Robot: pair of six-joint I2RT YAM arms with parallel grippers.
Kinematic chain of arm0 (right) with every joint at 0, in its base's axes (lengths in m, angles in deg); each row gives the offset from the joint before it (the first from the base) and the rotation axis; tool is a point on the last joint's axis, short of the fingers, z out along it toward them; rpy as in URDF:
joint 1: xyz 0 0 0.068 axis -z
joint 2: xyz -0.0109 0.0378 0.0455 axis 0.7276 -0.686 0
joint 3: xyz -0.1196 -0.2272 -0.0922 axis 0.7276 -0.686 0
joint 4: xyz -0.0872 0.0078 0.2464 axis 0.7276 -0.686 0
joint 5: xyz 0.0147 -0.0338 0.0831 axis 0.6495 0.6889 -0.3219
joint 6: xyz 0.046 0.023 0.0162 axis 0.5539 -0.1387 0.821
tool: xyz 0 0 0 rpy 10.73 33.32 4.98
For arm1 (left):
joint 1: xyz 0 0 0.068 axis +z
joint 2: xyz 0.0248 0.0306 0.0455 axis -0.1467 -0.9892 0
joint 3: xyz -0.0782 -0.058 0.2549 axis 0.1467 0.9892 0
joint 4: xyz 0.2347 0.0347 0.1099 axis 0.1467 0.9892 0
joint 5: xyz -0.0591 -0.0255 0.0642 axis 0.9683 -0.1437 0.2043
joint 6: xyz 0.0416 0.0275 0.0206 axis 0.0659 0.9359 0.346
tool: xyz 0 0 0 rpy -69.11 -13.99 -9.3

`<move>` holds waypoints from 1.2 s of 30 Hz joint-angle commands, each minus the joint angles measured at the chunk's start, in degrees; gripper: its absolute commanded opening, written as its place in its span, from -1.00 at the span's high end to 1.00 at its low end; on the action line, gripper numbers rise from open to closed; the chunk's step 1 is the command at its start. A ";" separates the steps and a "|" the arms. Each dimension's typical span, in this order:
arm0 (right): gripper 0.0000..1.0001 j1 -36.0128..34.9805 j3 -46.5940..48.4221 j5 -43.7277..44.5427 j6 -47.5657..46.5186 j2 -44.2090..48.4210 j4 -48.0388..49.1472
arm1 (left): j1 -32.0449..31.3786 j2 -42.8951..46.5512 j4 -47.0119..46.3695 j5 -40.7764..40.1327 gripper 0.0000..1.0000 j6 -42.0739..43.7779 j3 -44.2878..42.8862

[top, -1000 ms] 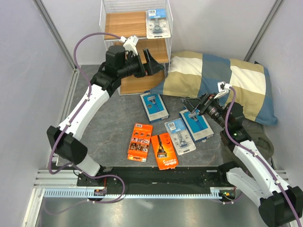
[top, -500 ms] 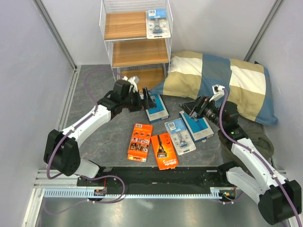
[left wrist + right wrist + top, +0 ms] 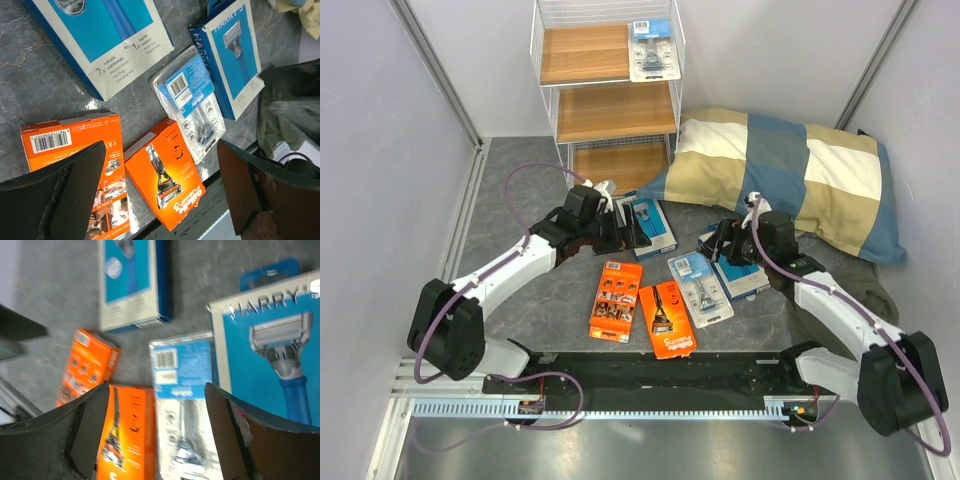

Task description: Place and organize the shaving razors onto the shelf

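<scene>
The white wire shelf stands at the back, with one clear blister razor pack on its top tier. Five packs lie on the table: a blue box, a Harry's blue box, a blister pack and two orange packs. My left gripper is open and empty, low beside the first blue box; the orange Fusion pack shows between its fingers. My right gripper is open and empty above the blister pack and the Harry's box.
A blue-and-beige checked pillow lies at the right, touching the shelf's foot. Grey walls close in left and right. The black base rail runs along the near edge, just below the orange packs.
My left arm has come away from the shelf and dropped lower over the table beside the blue box. My right gripper has moved lower over the packs.
</scene>
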 commanded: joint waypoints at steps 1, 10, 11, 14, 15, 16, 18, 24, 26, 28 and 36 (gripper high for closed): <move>-0.68 -3.98 4.67 6.91 -5.62 -4.59 -7.35 | -0.17 1.98 -2.19 -0.47 -1.00 -1.20 -1.49; -0.30 -10.85 6.08 12.54 -5.89 -13.65 -8.50 | -0.17 0.49 -2.10 -0.56 -1.00 -1.11 -0.52; -0.27 -11.20 6.16 13.07 -6.07 -14.87 -8.67 | -0.17 0.49 -2.01 -0.65 -1.00 -1.11 -0.43; -0.18 -12.17 6.60 15.36 -6.33 -16.11 -10.08 | -0.17 0.57 -2.01 -0.47 -1.00 -1.11 -0.08; -0.15 -12.35 6.61 15.62 -6.33 -16.29 -10.52 | -0.17 0.49 -2.10 -0.47 -1.00 -1.11 0.18; -0.12 -12.78 6.61 15.89 -6.33 -16.47 -10.61 | -0.17 0.49 -2.01 -0.56 -1.00 -1.02 0.36; -0.07 -13.14 6.52 15.89 -6.42 -17.25 -10.52 | -0.17 0.31 -2.10 -0.56 -1.00 -1.02 0.62; 0.02 -14.54 6.52 16.06 -6.24 -21.21 -10.17 | -0.17 -0.39 -2.10 -0.56 -0.99 -1.37 1.24; 0.08 -14.89 6.78 16.42 -6.24 -22.70 -10.00 | -0.17 -0.39 -2.01 -0.56 -0.99 -1.46 1.41; 0.14 -15.51 7.04 17.03 -6.16 -23.84 -9.99 | -0.17 -0.30 -2.01 -0.38 -0.99 -1.46 1.59; 0.35 -22.01 11.78 30.28 -6.68 -28.41 -15.61 | -0.17 -0.30 -2.10 0.05 -0.99 -1.63 2.03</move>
